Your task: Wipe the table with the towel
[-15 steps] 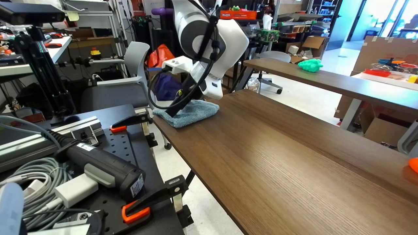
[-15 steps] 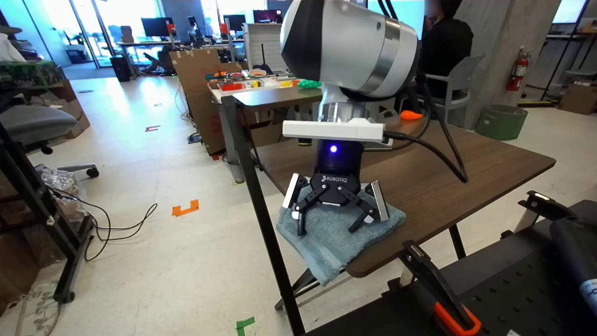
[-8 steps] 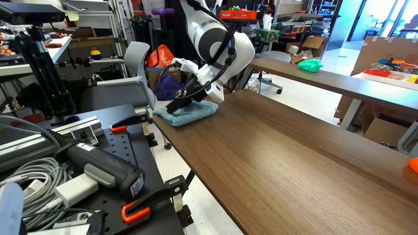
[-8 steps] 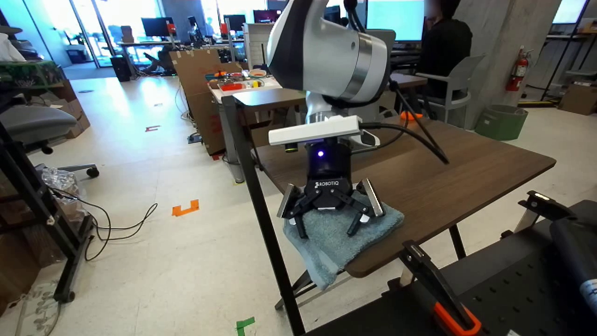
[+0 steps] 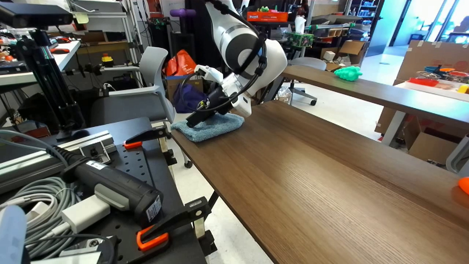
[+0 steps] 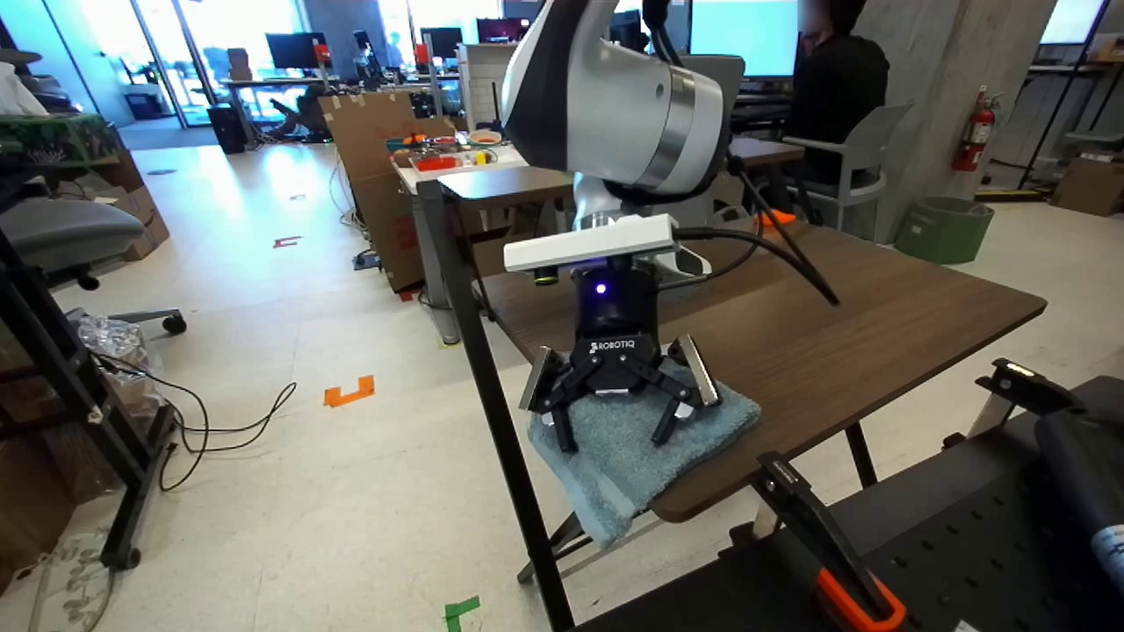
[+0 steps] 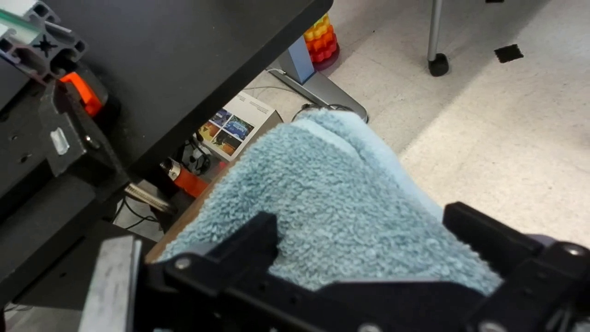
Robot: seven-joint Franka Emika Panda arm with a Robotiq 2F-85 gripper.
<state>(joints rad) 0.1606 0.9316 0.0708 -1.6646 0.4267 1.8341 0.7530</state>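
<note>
The towel (image 5: 220, 128), light blue-grey and fluffy, lies at one end of the dark brown table (image 5: 311, 172). In an exterior view the towel (image 6: 628, 474) hangs partly over the end and corner of the table (image 6: 861, 325). My gripper (image 6: 615, 445) is tilted low over the towel with its fingers spread wide. In the wrist view the towel (image 7: 341, 184) fills the space between the open fingers of the gripper (image 7: 362, 219). Nothing is pinched between them. The fingertips are close to the towel's top; I cannot tell if they touch it.
A black cart (image 5: 146, 176) with clamps, a handheld scanner (image 5: 117, 187) and cables stands beside the table across a narrow gap. An orange object (image 6: 777, 218) sits at the table's far end. Another brown table (image 5: 384, 86) with a green item (image 5: 348, 73) stands alongside.
Over the last second the gripper has tilted and shifted a little over the towel, staying open. The towel's overhanging corner has shifted slightly. In the last half second there is hardly any motion.
</note>
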